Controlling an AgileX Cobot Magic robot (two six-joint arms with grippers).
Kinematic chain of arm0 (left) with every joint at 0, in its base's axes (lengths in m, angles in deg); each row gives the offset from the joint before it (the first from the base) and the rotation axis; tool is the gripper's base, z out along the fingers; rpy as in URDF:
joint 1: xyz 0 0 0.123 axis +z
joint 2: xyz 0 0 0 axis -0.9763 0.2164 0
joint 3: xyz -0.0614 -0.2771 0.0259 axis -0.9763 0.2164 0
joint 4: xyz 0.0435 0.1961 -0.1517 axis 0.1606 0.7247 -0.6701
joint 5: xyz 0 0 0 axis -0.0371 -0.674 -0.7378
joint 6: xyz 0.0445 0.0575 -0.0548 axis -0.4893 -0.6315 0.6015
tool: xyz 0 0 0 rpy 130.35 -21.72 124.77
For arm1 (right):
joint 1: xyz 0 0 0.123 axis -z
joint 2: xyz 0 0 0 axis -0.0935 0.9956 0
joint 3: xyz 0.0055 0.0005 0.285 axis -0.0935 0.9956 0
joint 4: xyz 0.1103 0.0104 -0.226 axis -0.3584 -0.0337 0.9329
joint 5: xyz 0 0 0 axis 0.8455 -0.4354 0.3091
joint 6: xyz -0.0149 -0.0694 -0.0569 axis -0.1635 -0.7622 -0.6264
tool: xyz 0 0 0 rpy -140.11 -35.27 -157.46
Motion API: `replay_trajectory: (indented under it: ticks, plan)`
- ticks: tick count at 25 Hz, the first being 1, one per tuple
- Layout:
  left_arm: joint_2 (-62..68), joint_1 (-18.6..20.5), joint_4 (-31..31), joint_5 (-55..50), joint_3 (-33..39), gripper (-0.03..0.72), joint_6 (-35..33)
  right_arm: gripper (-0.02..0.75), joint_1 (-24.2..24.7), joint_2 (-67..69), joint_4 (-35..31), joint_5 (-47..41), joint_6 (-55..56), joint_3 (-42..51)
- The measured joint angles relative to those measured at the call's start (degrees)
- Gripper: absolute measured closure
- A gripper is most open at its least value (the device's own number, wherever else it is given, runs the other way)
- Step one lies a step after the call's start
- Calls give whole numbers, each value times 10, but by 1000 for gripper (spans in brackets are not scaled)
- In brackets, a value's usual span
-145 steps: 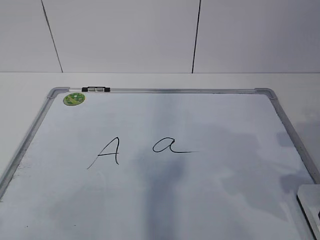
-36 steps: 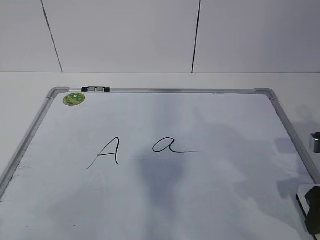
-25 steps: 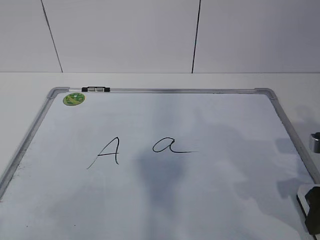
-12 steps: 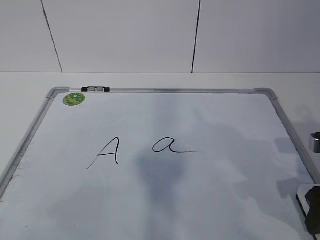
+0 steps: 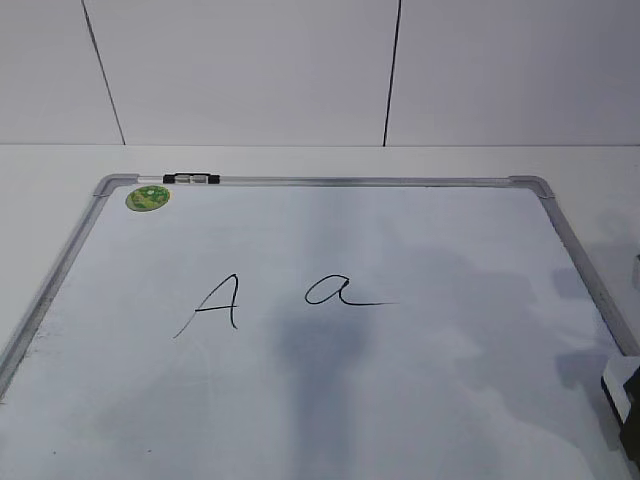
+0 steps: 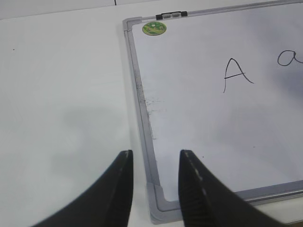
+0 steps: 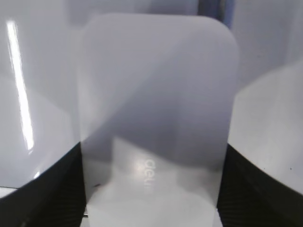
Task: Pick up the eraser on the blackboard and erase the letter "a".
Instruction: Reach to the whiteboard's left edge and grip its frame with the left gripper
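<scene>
The blackboard [image 5: 450, 400] is a white board in a silver-grey frame, lying flat. The letter "a" [image 5: 340, 292] is written in black near its middle, right of a capital "A" [image 5: 215, 305]. The eraser [image 7: 156, 118], a white rounded block, fills the right wrist view. My right gripper [image 7: 152, 158] is shut on it, one dark finger [image 7: 61, 189] against each long side. In the exterior view only the eraser's corner [image 5: 619, 376] shows, at the board's lower right edge. My left gripper [image 6: 156, 153] is open and empty above the board's near left corner.
A round green sticker [image 5: 148, 198] and a small black-and-silver clip [image 5: 191, 179] sit at the board's far left corner. The board [image 6: 213, 132] lies on a white table [image 6: 61, 94]. A white panelled wall [image 5: 250, 70] stands behind.
At the right edge the eraser's corner has shifted and tilted a little. The silver arm part above it has left the view. The letters are unchanged.
</scene>
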Motion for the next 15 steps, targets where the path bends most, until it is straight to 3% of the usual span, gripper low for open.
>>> replay_trajectory:
  ticks: [15]
  plan:
    - [0,0,-20,0,0,443,0,165,0,-85,-7,-67,-1,0]
